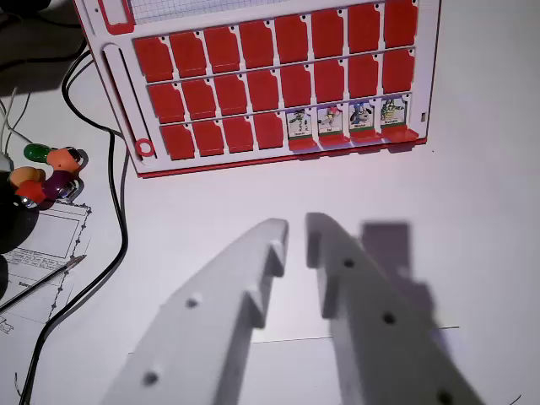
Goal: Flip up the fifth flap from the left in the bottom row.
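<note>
A red and white flap board [126, 84] lies flat on the white table at the top of the wrist view. Its top and middle rows show only red flaps lying down. In the bottom row the left four flaps [224, 137] are red and down. The fifth flap [299, 125] and the three to its right [361, 116] stand up, showing small character pictures. My gripper [297, 238] hovers well below the board's near edge, roughly in line with the fifth flap. Its white fingers [253, 278] stand a narrow gap apart with nothing between them.
A black cable [118, 194] runs down the wrist view's left side beside the board. A cluster of coloured round pieces [51, 173] lies at the far left. Below it sits a printed sheet [42, 245] with a pencil [46, 280] across it.
</note>
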{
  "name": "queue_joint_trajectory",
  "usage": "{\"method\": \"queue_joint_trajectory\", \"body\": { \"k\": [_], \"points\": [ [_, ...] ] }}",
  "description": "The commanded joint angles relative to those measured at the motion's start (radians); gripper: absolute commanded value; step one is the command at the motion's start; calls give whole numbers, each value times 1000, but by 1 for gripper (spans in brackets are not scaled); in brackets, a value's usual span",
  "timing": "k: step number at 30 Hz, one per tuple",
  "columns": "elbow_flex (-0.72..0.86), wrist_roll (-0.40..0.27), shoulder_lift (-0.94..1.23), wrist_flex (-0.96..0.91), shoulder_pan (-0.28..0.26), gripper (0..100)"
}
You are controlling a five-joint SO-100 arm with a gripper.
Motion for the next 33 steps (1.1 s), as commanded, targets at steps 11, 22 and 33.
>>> {"method": "queue_joint_trajectory", "body": {
  "k": [11,22,33],
  "points": [
    [-78,8,6,-8,12,2],
    [-109,25,-55,6,12,2],
    [-284,75,-256,83,21,2]
  ]
}}
